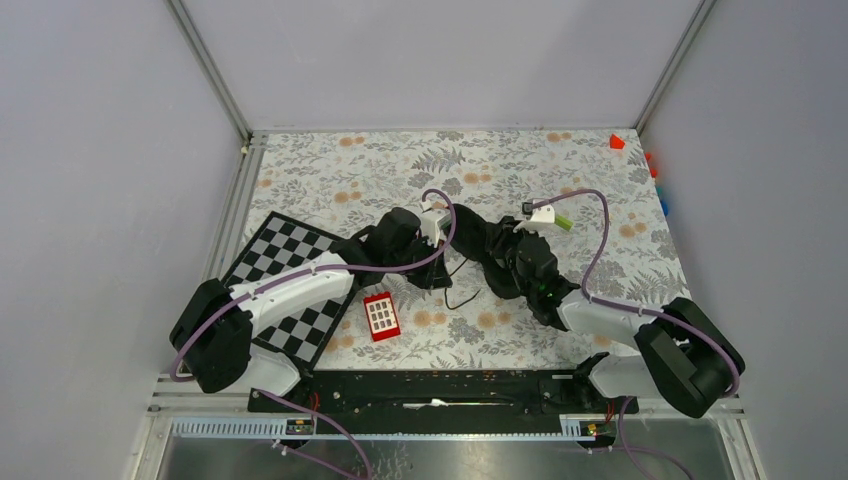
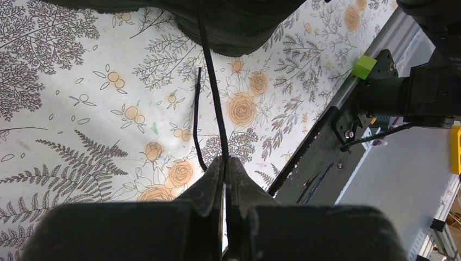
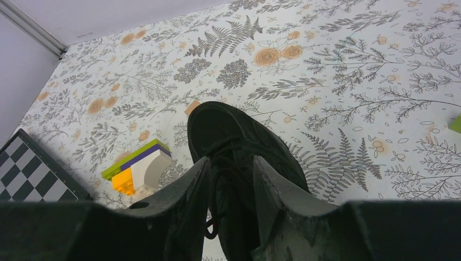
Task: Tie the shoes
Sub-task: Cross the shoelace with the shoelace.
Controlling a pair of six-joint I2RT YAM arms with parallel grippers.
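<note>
The black shoe (image 1: 480,243) lies mid-table between both arms. In the left wrist view its edge (image 2: 234,27) fills the top. My left gripper (image 2: 224,161) is shut on a thin black lace (image 2: 211,81) that runs taut from the shoe down into the jaws; a second lace end (image 2: 194,125) lies loose on the cloth. In the top view the left gripper (image 1: 434,268) sits just left of the shoe. My right gripper (image 3: 231,160) is open, its fingers on either side of the shoe's (image 3: 239,128) laced top; in the top view it (image 1: 498,272) hovers over the shoe.
A stack of yellow, white, purple and green blocks (image 3: 138,166) stands left of the shoe. A checkerboard (image 1: 290,265) and a red keypad block (image 1: 381,316) lie to the left. Small coloured blocks (image 1: 617,141) sit at the far right corner. The black base rail (image 2: 326,157) runs nearby.
</note>
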